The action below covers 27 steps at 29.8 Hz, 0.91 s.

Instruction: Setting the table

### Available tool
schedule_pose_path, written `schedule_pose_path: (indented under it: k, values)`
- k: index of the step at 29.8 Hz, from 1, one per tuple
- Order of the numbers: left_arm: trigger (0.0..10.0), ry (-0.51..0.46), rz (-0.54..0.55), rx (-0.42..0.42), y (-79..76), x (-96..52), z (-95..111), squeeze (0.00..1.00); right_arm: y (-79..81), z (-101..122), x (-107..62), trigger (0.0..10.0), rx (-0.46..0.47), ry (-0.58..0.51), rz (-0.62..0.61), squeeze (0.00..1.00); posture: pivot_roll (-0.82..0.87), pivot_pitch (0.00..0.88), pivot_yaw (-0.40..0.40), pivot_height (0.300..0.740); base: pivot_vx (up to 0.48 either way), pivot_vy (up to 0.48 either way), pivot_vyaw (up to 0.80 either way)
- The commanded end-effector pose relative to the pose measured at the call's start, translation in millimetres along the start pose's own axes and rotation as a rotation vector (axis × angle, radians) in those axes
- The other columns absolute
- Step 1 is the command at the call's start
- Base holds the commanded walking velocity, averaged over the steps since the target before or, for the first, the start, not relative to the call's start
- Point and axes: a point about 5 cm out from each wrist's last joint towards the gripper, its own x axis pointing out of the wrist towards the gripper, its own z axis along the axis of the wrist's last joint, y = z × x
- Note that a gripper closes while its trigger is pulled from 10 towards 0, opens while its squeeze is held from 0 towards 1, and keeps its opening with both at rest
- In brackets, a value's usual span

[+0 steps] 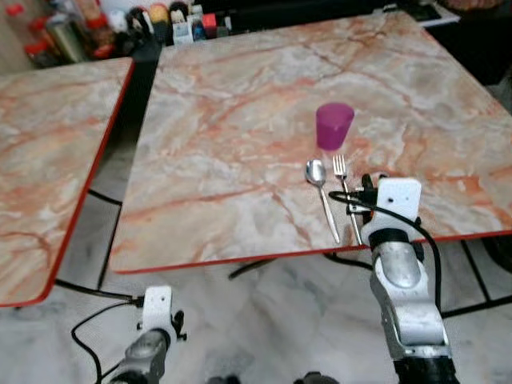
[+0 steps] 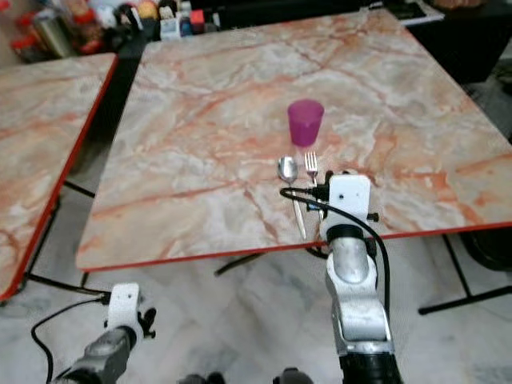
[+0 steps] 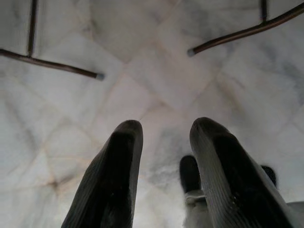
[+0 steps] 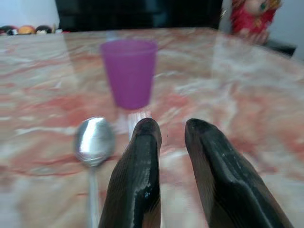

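The purple cup (image 1: 334, 125) stands upright on the marbled table (image 1: 240, 120), a translucent plastic tumbler that narrows toward its base; no label or writing can be read on it. Just near of it lie a spoon (image 1: 322, 192) and a fork (image 1: 346, 192) side by side, silver, handles pointing at the near red-trimmed table edge, spoon to the left of the fork. The right gripper (image 4: 172, 137) hovers low over the near right part of the table, above the fork, its two black fingers parted by a narrow gap and holding nothing. The left gripper (image 3: 166, 142) hangs down by the pale tiled floor (image 3: 156, 61), fingers spread apart and empty. Far left, bottles and jars (image 1: 104, 24) crowd the back, their labels too blurred to read.
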Motion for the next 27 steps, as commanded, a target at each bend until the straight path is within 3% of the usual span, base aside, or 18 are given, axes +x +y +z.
schedule_pose_path:
  k: [1, 11, 18, 27]
  values:
    - [10.0, 0.053, 0.027, -0.004, 9.5, -3.6, -13.4, 0.00, 2.2, 0.1, -2.1, 10.0, 0.021, 0.007, 0.007, 0.00, -0.18, 0.183, 0.116, 0.740, 0.000, 0.000, 0.00]
    - [10.0, 0.050, 0.026, 0.008, 9.4, -3.5, -12.8, 0.00, 2.7, 7.2, 3.2, 10.0, 0.017, 0.009, 0.024, 0.00, -0.18, 0.171, 0.120, 0.740, 0.000, 0.000, 0.00]
    - [10.0, 0.047, 0.024, 0.011, 8.8, -3.5, -12.5, 0.00, 3.8, 9.2, 2.4, 10.0, -0.011, -0.002, 0.039, 0.00, -0.18, 0.166, 0.120, 0.740, 0.271, 0.000, 0.00]
    - [10.0, 0.038, 0.022, 0.011, 7.5, -3.0, -10.7, 0.00, 5.0, 8.5, 1.3, 10.0, 0.017, 0.014, 0.036, 0.00, -0.18, 0.173, 0.122, 0.740, 0.285, 0.000, 0.00]
